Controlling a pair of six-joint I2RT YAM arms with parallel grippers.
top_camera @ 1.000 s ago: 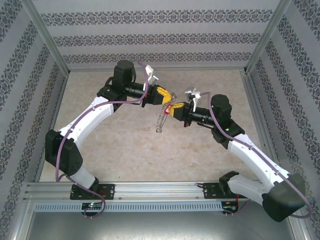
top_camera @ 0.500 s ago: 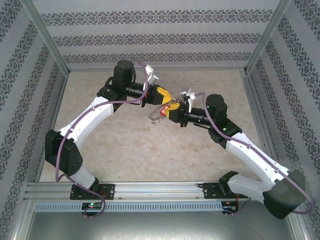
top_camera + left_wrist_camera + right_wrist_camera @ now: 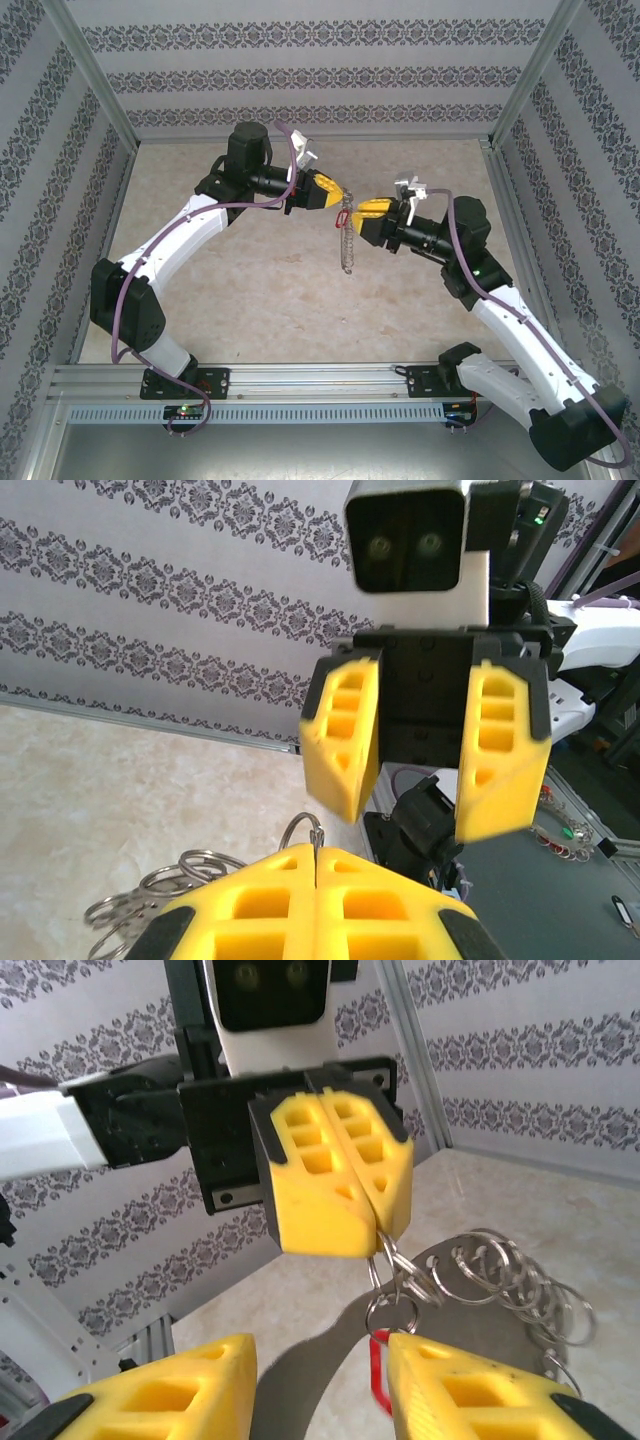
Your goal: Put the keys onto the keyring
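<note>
The left fingers (image 3: 322, 190) were bright yellow with black backs, and so were the right fingers (image 3: 376, 209). Between the two pairs hung the keyring (image 3: 346, 243), shiny silver-grey, its many small rings the same grey. Just below the left fingers' tips, there was a hollow red clip. Behind the fingers the arms (image 3: 190, 228) were white with black joints, trailed by a purple cable (image 3: 240, 205). Under the fingers the table (image 3: 250, 290) was beige, mottled like marble. The walls (image 3: 300, 75) were pale grey-white with dark damask bands.
</note>
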